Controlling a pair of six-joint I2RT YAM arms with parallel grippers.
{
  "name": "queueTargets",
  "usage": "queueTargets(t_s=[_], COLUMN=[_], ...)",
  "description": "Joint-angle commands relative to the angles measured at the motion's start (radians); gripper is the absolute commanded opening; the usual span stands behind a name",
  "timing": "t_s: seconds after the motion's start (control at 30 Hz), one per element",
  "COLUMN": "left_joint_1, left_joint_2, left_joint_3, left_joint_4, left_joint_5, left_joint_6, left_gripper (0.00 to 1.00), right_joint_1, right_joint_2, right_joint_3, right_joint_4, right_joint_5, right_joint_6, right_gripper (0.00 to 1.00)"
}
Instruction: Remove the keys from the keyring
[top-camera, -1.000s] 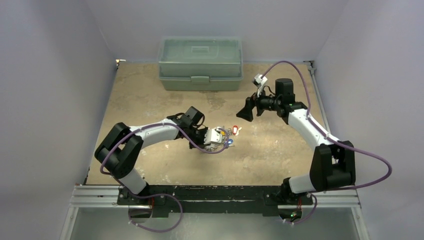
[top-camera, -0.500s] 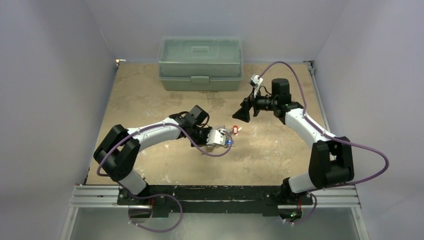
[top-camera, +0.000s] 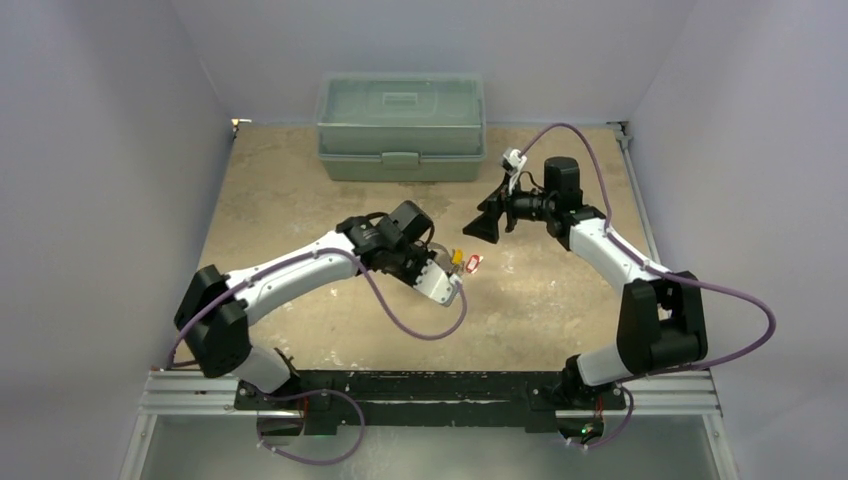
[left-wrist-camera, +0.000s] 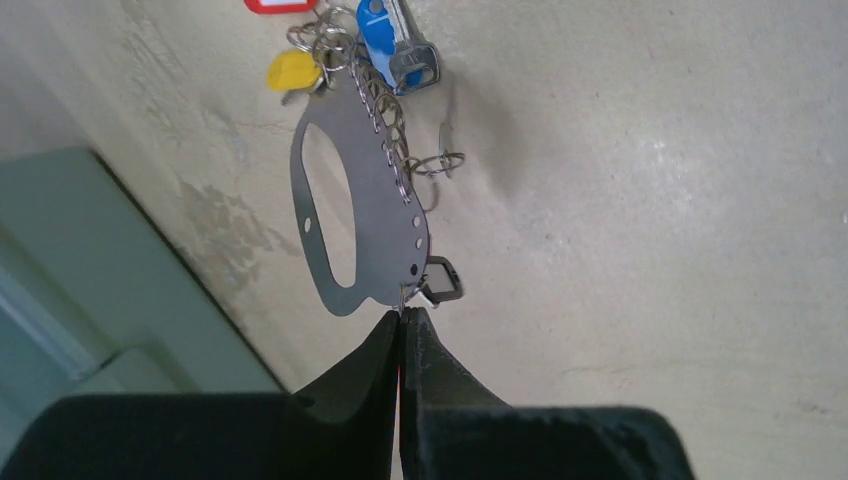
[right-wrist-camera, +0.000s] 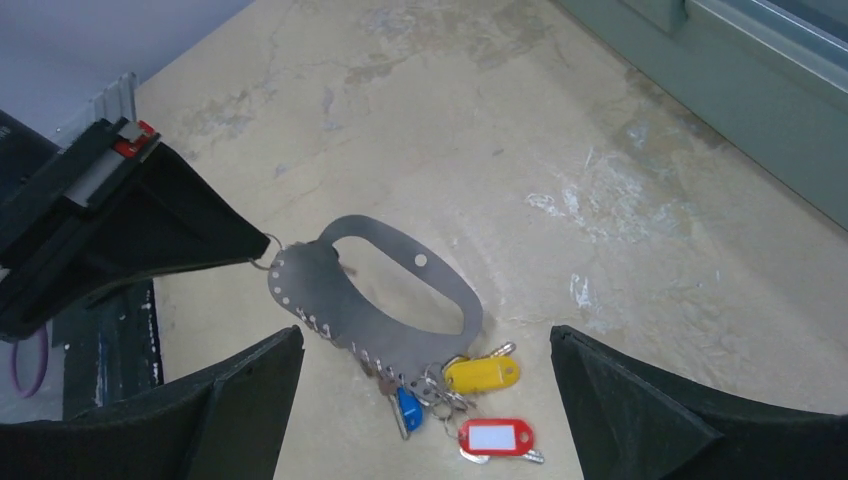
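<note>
Keyring (left-wrist-camera: 385, 220), a flat grey oval plate, runs up the middle of the left wrist view. Its narrow lower end is pinched between the pressed-together jaws of the left gripper (left-wrist-camera: 402, 320). Keys (left-wrist-camera: 395, 45) with red, yellow and blue tags cluster at its upper end, top centre. Right gripper (top-camera: 476, 228), right of centre in the overhead view, has its jaws spread wide and holds nothing.

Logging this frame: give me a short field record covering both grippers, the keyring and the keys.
left gripper: shut, pinching a small ring at one end of the keyring
right gripper: open, beside the keys, touching nothing
keyring: held by one end
keys: clustered at the keyring's far end; tags on the table
status: no loose key seen
</note>
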Motion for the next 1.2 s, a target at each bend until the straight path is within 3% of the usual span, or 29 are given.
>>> queueTargets(t_s=[0.0, 0.17, 0.37, 0.47, 0.87, 1.17], left_joint_1=[-0.049, -0.088, -0.099, -0.098, -0.099, -0.099], left_joint_2=[-0.177, -0.291, -0.464, -0.510, -0.523, -0.510], left_joint_3=[-0.070, -0.125, -0.283, -0.324, -0.331, -0.322], left_joint_4=[0.079, 0.132, 0.223, 0.270, 0.316, 0.330], left_joint_5=[-0.044, 0.029, 0.134, 0.182, 0.169, 0.176], left_joint_6=[0.258, 0.402, 0.689, 0.748, 0.717, 0.694], left_gripper=[0.00, 0.00, 0.00, 0.00, 0.00, 0.00], right_joint_1=[0.002, 0.002, 0.004, 0.015, 0.154, 0.287], right_joint_2=[-0.072, -0.101, -0.123, -0.151, -0.264, -0.200], right_joint_3=[-0.037, -0.062, -0.070, -0.081, -0.164, -0.123], right_joint_4=[0.070, 0.052, 0.032, 0.033, 0.098, 0.055], right_joint_5=[-0.056, -0.123, -0.224, -0.259, -0.218, -0.147], right_joint_6=[0.014, -0.027, -0.051, -0.068, -0.100, -0.172], right_gripper=[0.97, 0.98, 0.99, 0.99, 0.98, 0.90])
